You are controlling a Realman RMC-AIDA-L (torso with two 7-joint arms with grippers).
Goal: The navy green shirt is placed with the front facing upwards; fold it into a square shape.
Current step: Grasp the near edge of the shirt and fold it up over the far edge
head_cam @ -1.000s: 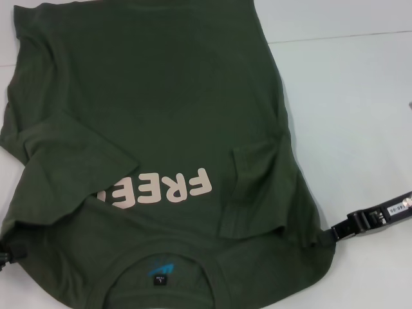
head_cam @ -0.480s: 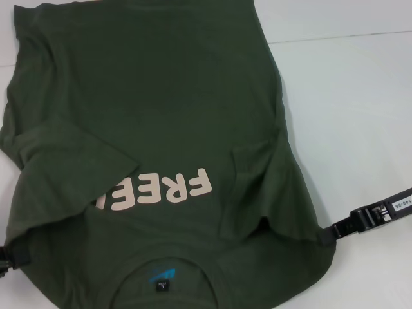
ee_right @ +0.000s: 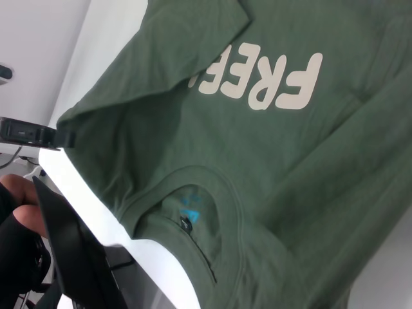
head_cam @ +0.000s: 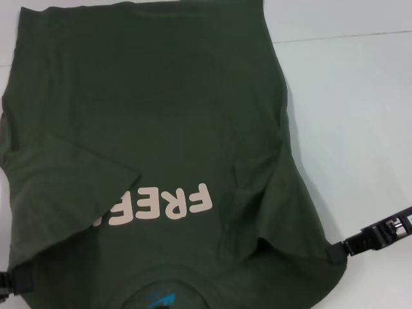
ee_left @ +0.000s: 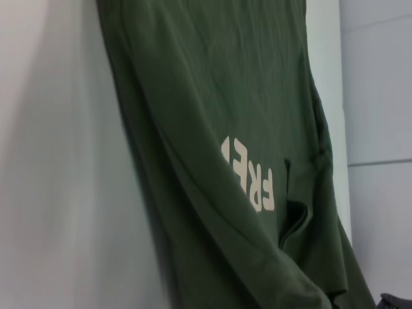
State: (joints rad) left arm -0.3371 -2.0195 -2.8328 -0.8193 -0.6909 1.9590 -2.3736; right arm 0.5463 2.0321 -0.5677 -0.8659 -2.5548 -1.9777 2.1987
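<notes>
The navy green shirt [head_cam: 161, 116] lies front up on the white table [head_cam: 360, 129], its pink "FREE" lettering [head_cam: 164, 205] facing up. Both sleeves are folded inward over the chest. The collar [head_cam: 161, 299] with its blue logo sits at the near edge, partly cut off. At the near left shoulder my left gripper [head_cam: 11, 282] is shut on the cloth. The right gripper [head_cam: 336, 251] pinches the near right shoulder corner. In the right wrist view the shirt [ee_right: 270, 167], its collar [ee_right: 193, 212] and the left gripper [ee_right: 61, 136] farther off show. The left wrist view shows the shirt [ee_left: 212, 129] lengthwise.
White table surface extends to the right of the shirt, with a thin seam line [head_cam: 347, 35] across the far side. In the right wrist view a dark frame [ee_right: 71, 251] and a person's hand [ee_right: 16, 193] sit beyond the table's near edge.
Both grippers have moved toward me with the shoulders, dragging the shirt nearer. The collar has slid partly out of the head view and the far hem has come into sight.
</notes>
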